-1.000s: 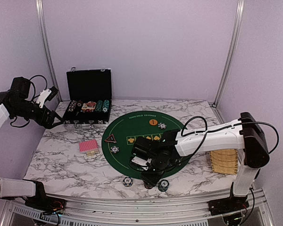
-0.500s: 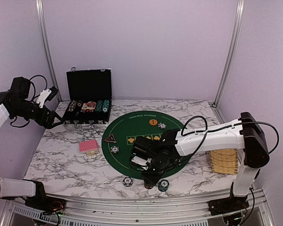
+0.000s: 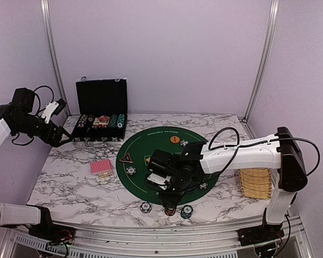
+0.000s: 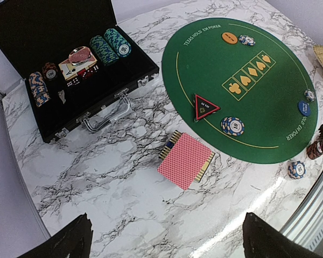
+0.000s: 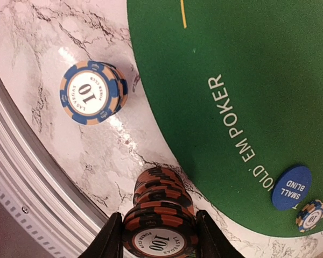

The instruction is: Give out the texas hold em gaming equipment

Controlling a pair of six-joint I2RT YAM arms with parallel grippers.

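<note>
Poker chips point(image 5: 160, 215), a hundred-value stack, sit pinched in the right gripper point(image 5: 157, 236) by the desk's point(image 5: 54, 43) near edge. It looks like a pick-up, and next comes moving the chips without toppling. Left gripper point(image 4: 167, 228) gapes wide.

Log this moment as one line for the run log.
right gripper: shut on 100-chip stack beside green mat | left gripper: open, empty | 10-chip stack: on marble table nearby
</note>
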